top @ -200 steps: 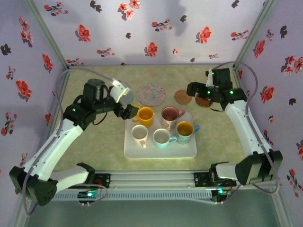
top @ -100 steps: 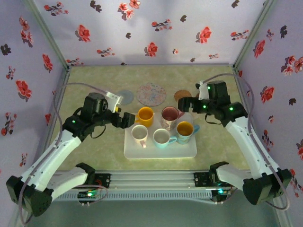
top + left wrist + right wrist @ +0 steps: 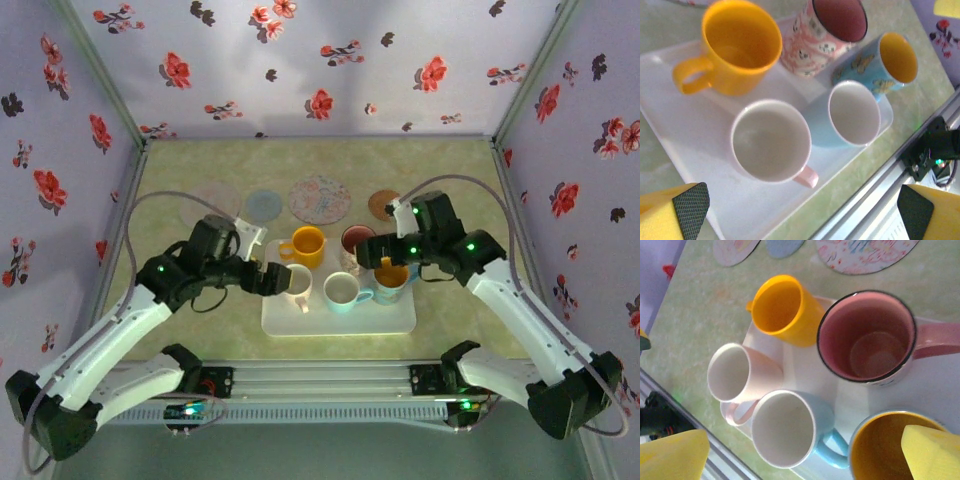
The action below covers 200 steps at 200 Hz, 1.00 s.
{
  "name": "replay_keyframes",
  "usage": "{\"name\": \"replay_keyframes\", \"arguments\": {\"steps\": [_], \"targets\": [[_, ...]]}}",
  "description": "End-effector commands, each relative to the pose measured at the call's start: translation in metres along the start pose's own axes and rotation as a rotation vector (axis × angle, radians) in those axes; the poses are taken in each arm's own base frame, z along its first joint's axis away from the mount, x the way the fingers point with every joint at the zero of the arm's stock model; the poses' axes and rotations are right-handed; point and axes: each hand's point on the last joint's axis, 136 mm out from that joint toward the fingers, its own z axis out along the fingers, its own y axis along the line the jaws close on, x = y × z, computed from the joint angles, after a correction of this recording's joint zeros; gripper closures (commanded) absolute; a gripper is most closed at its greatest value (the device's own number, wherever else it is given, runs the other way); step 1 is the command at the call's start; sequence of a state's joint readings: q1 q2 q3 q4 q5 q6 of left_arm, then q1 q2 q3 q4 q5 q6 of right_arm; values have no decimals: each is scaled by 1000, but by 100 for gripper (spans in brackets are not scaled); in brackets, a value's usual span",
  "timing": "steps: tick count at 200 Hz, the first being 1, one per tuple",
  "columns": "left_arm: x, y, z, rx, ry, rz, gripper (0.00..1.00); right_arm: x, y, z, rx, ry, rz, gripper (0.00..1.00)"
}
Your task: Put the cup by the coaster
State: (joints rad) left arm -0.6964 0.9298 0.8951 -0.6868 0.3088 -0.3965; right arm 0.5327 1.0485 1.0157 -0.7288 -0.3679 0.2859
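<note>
Field note: I see both pincers spread wide. The left pincer (image 3: 802,207) hangs above the pale pink cup (image 3: 771,140) and the right pincer (image 3: 802,455) above the yellow-lined cup (image 3: 875,445). Both cups stand on the white tray (image 3: 400,318), mid-bench (image 3: 450,170). The floral coaster (image 3: 320,198) lies toward the far edge.

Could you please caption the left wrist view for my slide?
Open left fingers hover above five cups standing on a white tray.

Yellow cup (image 3: 740,47) and white cup (image 3: 771,140): glazed ceramic, glossy, smooth. Tray (image 3: 700,115): white plastic, smooth w/ soft sheen. Table (image 3: 705,305): matt, mottled green. Left gripper (image 3: 802,204): smooth yellow plastic; pads (image 3: 690,202) black, rough-textured. Rail (image 3: 320,378): ribbed metal, semi-gloss.
</note>
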Motion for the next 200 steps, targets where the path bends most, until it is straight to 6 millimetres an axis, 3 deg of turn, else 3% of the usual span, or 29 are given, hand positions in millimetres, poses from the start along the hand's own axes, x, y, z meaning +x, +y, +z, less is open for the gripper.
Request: {"name": "replay_keyframes", "arguments": {"steps": [1, 73, 133, 200], "targets": [[26, 4, 7, -34, 77, -60, 0, 8, 9, -1, -27, -7, -66, 0], [62, 8, 28, -190, 195, -91, 0, 22, 22, 1, -84, -64, -152, 0], [71, 3, 62, -253, 263, -142, 0, 40, 30, -2, -142, -85, -226, 0], [72, 7, 83, -309, 302, -175, 1, 62, 31, 2, -172, -75, -352, 0]]}}
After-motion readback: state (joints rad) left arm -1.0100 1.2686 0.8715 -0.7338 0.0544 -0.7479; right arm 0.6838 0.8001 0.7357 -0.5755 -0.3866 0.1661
